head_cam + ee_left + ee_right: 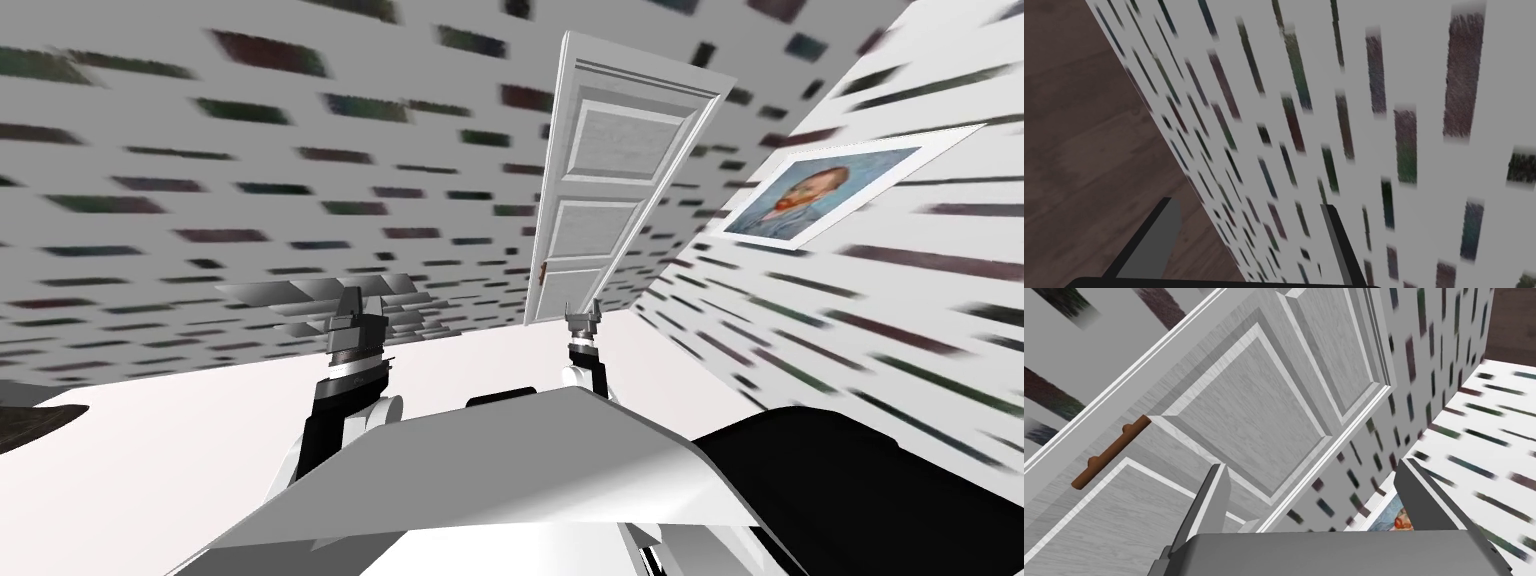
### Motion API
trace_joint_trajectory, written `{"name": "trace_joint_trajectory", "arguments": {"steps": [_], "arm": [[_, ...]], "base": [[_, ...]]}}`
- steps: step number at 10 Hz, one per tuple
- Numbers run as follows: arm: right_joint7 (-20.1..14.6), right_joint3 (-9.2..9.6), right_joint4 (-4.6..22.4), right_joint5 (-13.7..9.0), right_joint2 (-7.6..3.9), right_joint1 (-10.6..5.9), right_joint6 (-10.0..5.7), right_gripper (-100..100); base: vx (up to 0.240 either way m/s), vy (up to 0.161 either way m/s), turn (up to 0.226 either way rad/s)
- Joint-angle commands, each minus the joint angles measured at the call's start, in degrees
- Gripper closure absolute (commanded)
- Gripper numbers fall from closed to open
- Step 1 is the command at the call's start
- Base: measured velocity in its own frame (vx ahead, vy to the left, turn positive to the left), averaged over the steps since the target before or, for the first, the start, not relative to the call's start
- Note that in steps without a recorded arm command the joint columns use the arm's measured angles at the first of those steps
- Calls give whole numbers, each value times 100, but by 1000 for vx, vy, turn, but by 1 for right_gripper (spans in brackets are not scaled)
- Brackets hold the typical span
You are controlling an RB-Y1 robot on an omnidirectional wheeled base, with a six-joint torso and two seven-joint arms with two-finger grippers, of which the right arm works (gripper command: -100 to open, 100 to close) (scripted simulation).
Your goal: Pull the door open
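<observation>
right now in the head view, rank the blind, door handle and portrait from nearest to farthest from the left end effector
1. Slatted blind, just behind the left end effector.
2. Door handle, off to its right.
3. Portrait, on the right wall.

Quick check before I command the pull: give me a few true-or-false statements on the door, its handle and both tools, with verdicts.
1. The right tool is shut on the brown handle. False: it is open, and the handle lies off to one side of it, untouched.
2. The door is white with raised panels. True.
3. The left tool is open, facing a patterned wall. True.
4. A portrait painting hangs on the door. False: it hangs on the side wall, right of the door.
</observation>
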Motion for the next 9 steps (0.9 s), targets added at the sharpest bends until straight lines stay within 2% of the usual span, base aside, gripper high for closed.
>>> {"name": "trace_joint_trajectory", "arguments": {"steps": [1,3,4,5,9], "arm": [[-200,-24,192,-138,-46,-18,-68,-100],[-200,-24,192,-138,-46,-18,-68,-100],[-417,-56,439,-306,-91,-76,-128,-100],[-526,-72,564,-390,-114,-105,-157,-100],[-973,-139,1074,-735,-200,-224,-279,-100]], "base": [[52,-82,166],[25,-44,61],[32,-52,289],[79,-107,325],[47,-107,204]]}}
